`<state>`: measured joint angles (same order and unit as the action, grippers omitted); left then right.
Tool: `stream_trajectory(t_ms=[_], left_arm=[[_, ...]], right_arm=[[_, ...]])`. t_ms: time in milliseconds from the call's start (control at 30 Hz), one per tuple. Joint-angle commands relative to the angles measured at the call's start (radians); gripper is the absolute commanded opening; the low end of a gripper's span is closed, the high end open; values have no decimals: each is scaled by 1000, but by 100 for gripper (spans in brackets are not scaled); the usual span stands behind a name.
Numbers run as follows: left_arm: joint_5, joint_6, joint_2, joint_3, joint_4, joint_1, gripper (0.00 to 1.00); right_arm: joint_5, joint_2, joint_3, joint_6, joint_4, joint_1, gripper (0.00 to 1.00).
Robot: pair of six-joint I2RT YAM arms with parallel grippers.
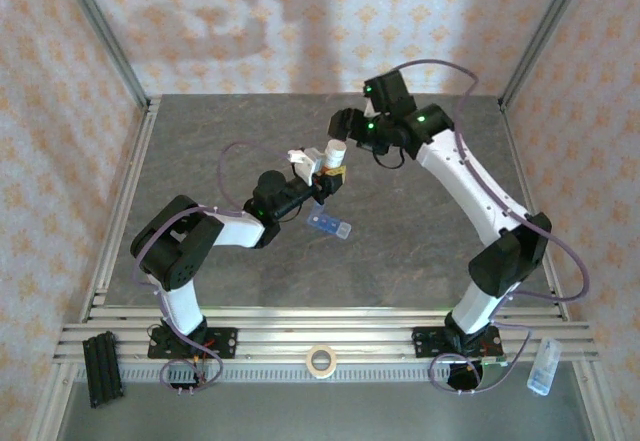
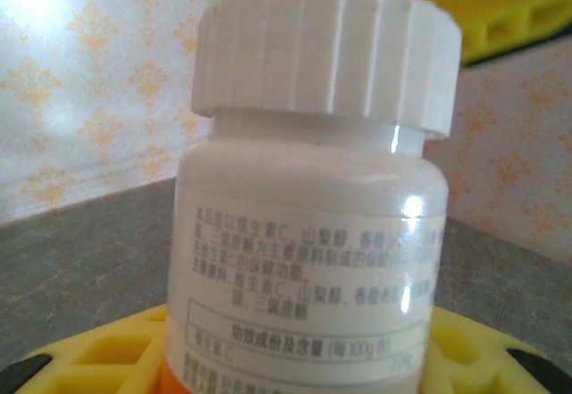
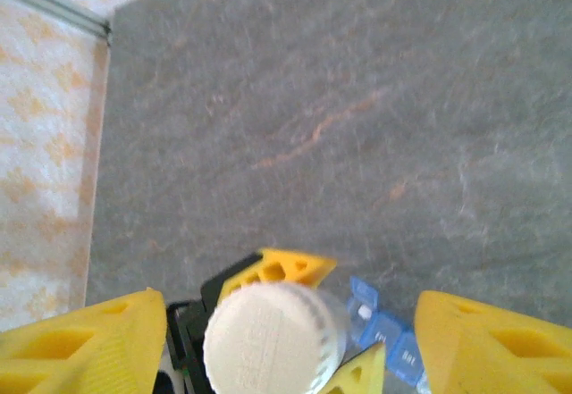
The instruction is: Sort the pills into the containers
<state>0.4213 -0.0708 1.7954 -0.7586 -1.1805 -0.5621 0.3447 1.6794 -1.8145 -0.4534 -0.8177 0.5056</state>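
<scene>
Filling the left wrist view, a white plastic pill bottle [image 2: 308,260] with a printed label and a ribbed white screw cap [image 2: 326,50] stands upright. Its lower body is clamped between the yellow fingers [image 2: 125,336] of the left jaws. Below it spreads the grey stone-patterned tabletop [image 1: 250,281], over which the left arm [image 1: 215,231] and right arm [image 1: 470,186] meet near the middle. The right jaws hang directly over the cap, spread wide, with a yellow finger on each side and neither touching it. A translucent blue plastic pill-organiser strip [image 1: 330,226] lies flat on the tabletop just in front of and below the raised bottle. Its long axis runs slightly diagonally, from the left-hand far end to the right-hand near end. One end compartment may have its lid lifted, though I cannot tell for sure. The likely trouble is at the cap. If the right jaws close off-centre or twist hard, the bottle could turn or tip in the left grip. A cap that pops free suddenly could scatter pills across the tabletop and miss the strip. The strip looks light and is not held down, so a low pass by either arm could shift it.
</scene>
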Motion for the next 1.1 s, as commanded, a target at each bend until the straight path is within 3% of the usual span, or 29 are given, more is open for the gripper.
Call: stream_trajectory(t_ms=[0, 100, 267, 367, 833, 1067], left_arm=[[52, -1, -24, -18, -69, 16, 0], [116, -16, -28, -22, -66, 28, 0], [224, -73, -21, -41, -61, 45, 0], [266, -99, -16, -51, -61, 48, 0], [328, -142, -5, -78, -47, 48, 0], [330, -142, -7, -80, -45, 48, 0]], right_arm=[[9, -42, -35, 52, -47, -40, 76], [74, -52, -45, 166, -47, -72, 78], [260, -46, -67, 506, -123, -79, 79], [288, -46, -62, 584, -156, -78, 81], [306, 17, -95, 621, -204, -46, 82], [301, 38, -100, 622, -218, -39, 72]])
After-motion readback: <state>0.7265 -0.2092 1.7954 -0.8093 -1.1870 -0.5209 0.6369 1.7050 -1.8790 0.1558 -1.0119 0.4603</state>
